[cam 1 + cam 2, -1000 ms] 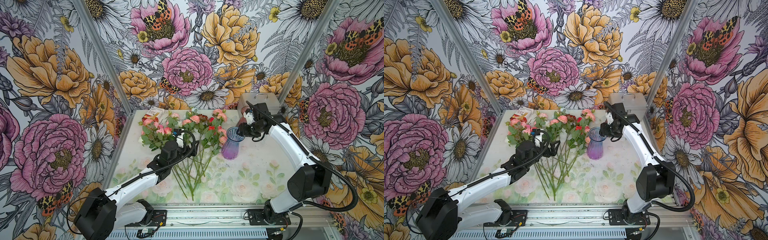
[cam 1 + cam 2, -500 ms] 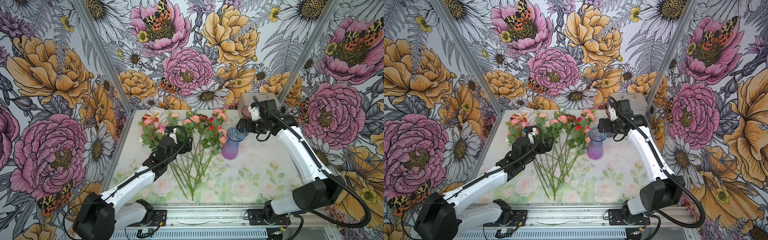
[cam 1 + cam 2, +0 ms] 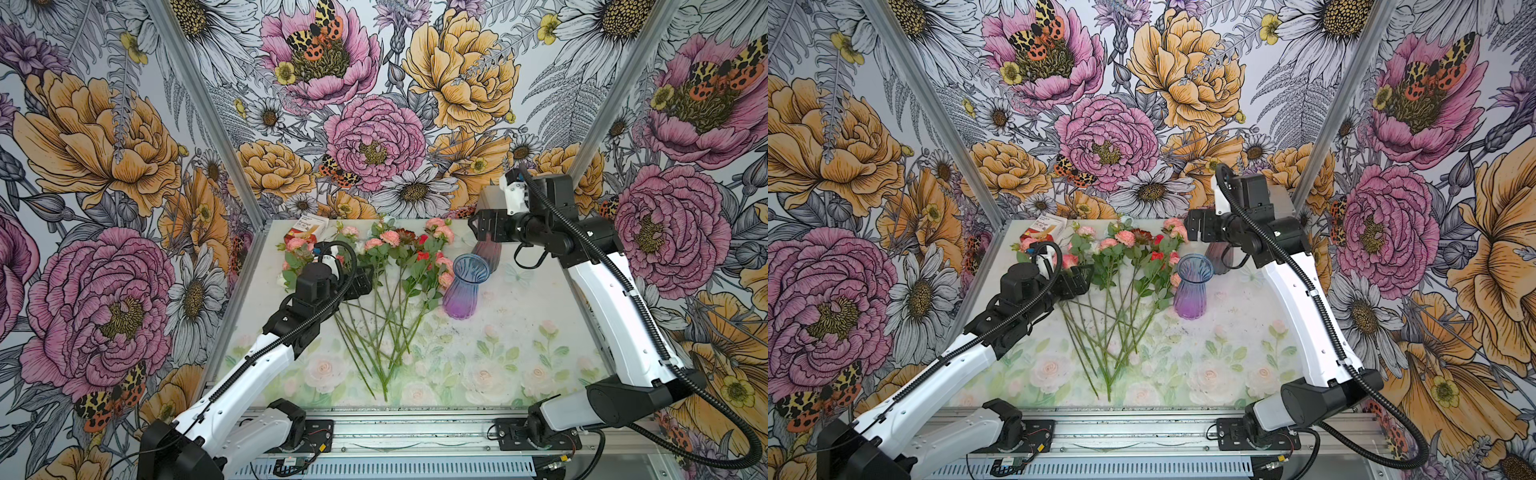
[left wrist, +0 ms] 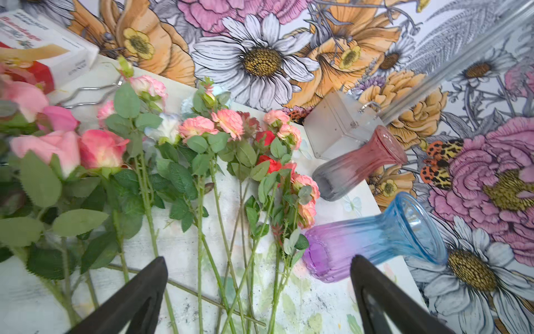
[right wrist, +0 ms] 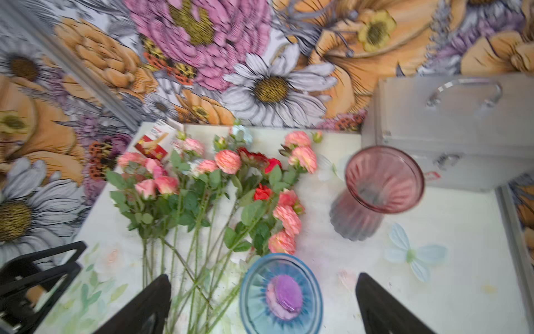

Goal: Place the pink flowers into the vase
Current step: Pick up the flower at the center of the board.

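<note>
The pink flowers (image 3: 390, 237) (image 3: 1125, 237) lie flat on the table in a fan, blooms toward the back wall and green stems (image 3: 386, 332) crossing toward the front. The vase (image 3: 465, 286) (image 3: 1192, 291), blue at the rim and purple at the base, stands upright and empty just right of the blooms. My left gripper (image 3: 361, 280) (image 4: 258, 261) hovers open over the stems at the fan's left side, holding nothing. My right gripper (image 3: 478, 226) (image 5: 264, 277) hangs open high above and behind the vase, looking down into its mouth (image 5: 281, 292).
A second vase (image 3: 488, 253) (image 5: 375, 191), pink over grey, stands behind the blue one. A grey metal case (image 3: 490, 203) fills the back right corner and a red and white box (image 3: 305, 228) the back left. Red blooms (image 3: 422, 240) lie among the pink ones.
My right gripper has opened wider and risen up and back from beside the vases. My left gripper has drawn a little to the left over the stems and stays open.
</note>
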